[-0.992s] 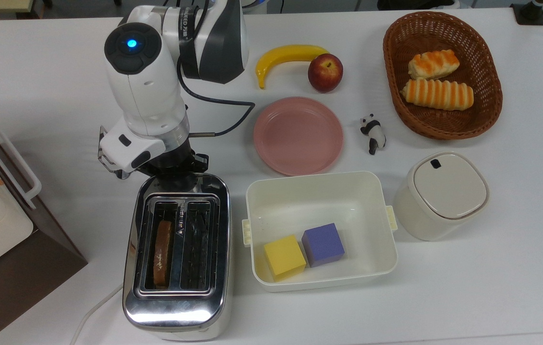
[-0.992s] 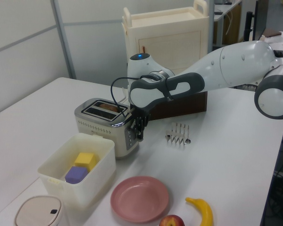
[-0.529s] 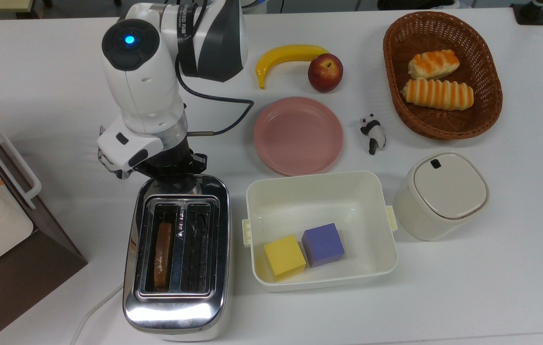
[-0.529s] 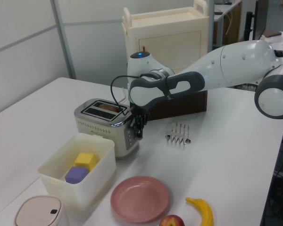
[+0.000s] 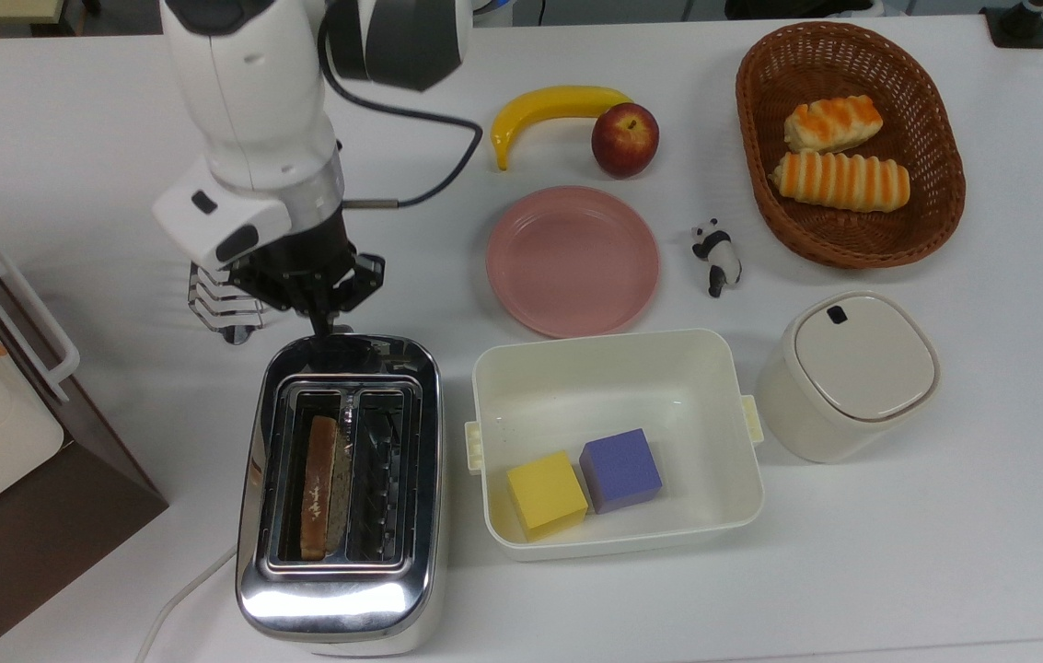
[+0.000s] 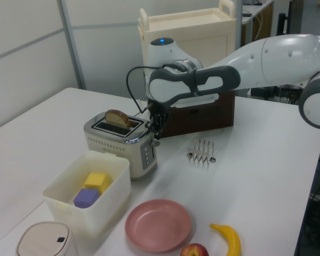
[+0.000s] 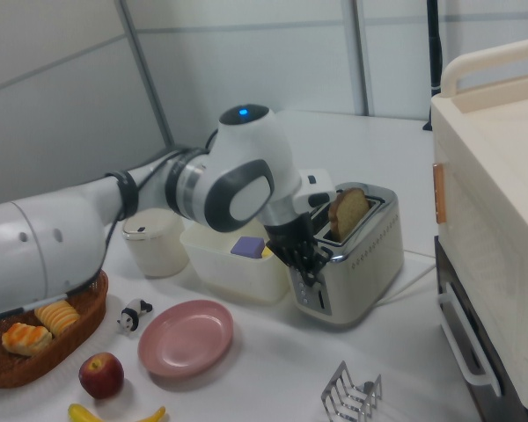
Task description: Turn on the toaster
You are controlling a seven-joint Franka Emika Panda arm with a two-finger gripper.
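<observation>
The toaster [image 6: 121, 143] looked unstarted, its bread slice [image 6: 117, 118] standing high, while the end effector [image 5: 323, 313], grip unreadable, hovered above the lever end.

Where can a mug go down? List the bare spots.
Bare table lies along the near edge in the top view, below the tub and canister. Another bare patch is at the top view's upper left, beyond the rack. It is crowded between toaster, hand and plate.
</observation>
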